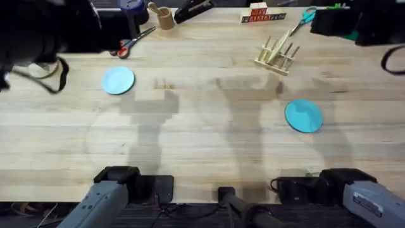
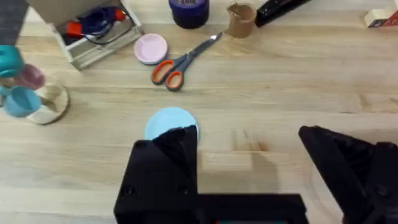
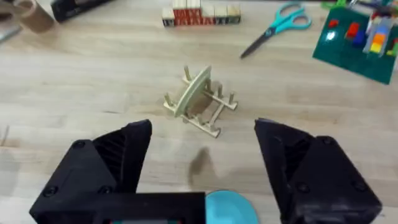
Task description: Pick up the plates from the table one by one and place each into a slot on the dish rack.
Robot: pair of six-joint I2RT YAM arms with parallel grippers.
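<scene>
Two plates are lying flat on the counter [image 1: 202, 136] and one is standing in the rack, so the work looks to be already under way, choosing and reaching for the next plate. The pale blue plate [image 1: 118, 80] is sitting far left near the orange-handled scissors [image 1: 131, 43]; the teal plate [image 1: 304, 116] is resting right of centre, nearer than the dish rack [image 1: 277, 54], which is carrying a pale plate in one slot. The left hand [image 2: 249, 146] is hovering wide open and empty over the pale plate, partly hiding it. The right hand [image 3: 202, 149] is gaping empty too, with the teal plate cut off beneath it. Next, a hand will probably need to lower and pinch a rim.
</scene>
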